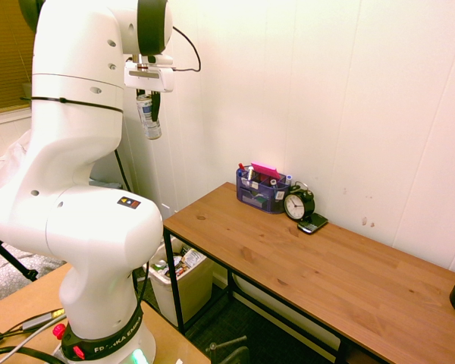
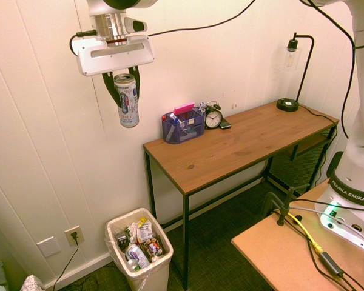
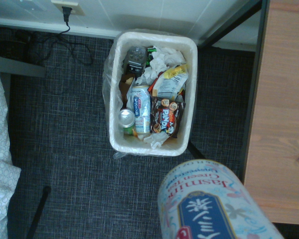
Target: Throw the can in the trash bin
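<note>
One half looks done: your gripper (image 2: 124, 76) grips the can (image 2: 127, 102), lifted clear of the desk (image 2: 230, 142); what remains is lining it up over the trash bin (image 2: 152, 280) and letting go.

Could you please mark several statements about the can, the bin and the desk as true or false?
1. The can is held between the gripper's fingers. True.
2. The trash bin is empty. False: rubbish, including another can, lies in it.
3. The alarm clock stands beside the desk organiser. True.
4. The lamp stands on the floor. False: it stands on the wooden desk.
5. The held can is already in the bin. False: it hangs in the air, above the height of the bin's rim.
</note>
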